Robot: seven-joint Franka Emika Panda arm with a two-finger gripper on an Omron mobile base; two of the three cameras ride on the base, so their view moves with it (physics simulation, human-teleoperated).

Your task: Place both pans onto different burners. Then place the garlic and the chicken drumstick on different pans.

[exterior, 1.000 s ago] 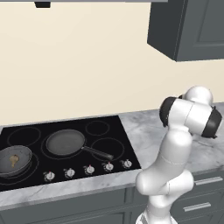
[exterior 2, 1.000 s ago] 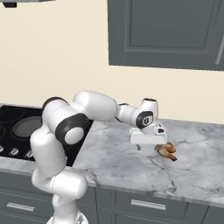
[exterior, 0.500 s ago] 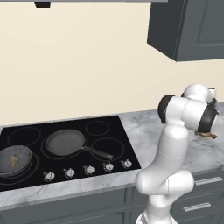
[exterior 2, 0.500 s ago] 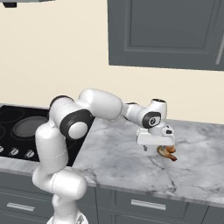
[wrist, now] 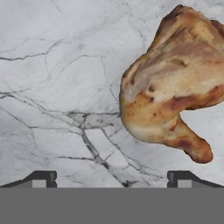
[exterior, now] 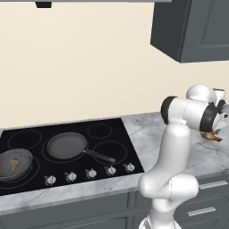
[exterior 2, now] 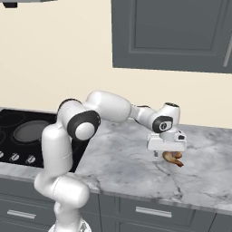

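Chicken drumstick (wrist: 170, 92) lies on the marble surface (exterior 2: 127, 158), well to the right of the cooktop (exterior: 112, 147). Pincer (wrist: 112, 177) hangs just above it, fingers spread wide, holding nothing. Both pans sit on burners: the shallower pan (exterior: 67, 144) empty, the deeper pan (exterior: 14, 163) holding the garlic (exterior: 14, 163).

My gripper (exterior 2: 166, 153) hangs with jaws wide just above the grey-veined marble tabletop (exterior 2: 127, 167), and bare stone lies round much of it. The one thing I am reaching for is the orange-brown roasted chicken drumstick (wrist: 170, 83), lying off to one side of the gap between my fingertips (wrist: 40, 178). The dark grey wall cupboard (exterior 2: 172, 34) sits well above my arm.
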